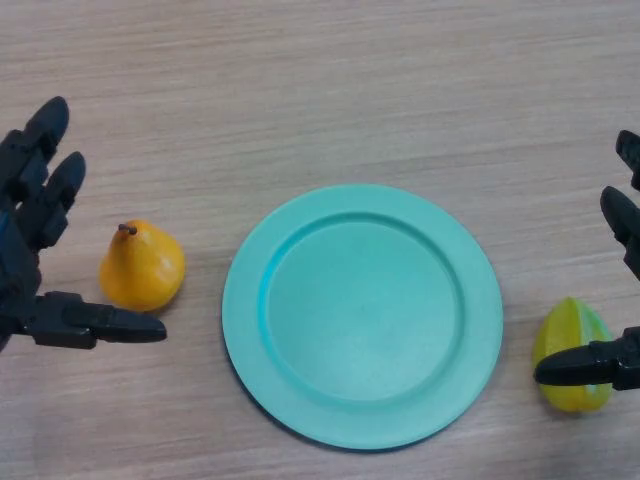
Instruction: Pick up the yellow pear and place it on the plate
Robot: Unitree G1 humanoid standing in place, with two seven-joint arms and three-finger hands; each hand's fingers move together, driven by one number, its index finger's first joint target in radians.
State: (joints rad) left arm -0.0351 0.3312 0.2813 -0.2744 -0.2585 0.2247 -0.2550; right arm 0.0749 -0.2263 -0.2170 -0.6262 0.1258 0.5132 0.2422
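Note:
The yellow pear (142,267) lies on the wooden table, left of the plate, its brown stem pointing up and left. A round teal plate (362,313) sits in the middle with nothing on it. At the left edge my left hand (40,215) is open, fingers stretched above the pear and thumb reaching below it, without touching it. My right hand (618,300) shows at the right edge, open and idle, its thumb lying over a yellow-green fruit.
A yellow-green ridged fruit (572,345) rests on the table right of the plate, partly under my right thumb. The wood-grain tabletop (320,90) stretches away behind the plate.

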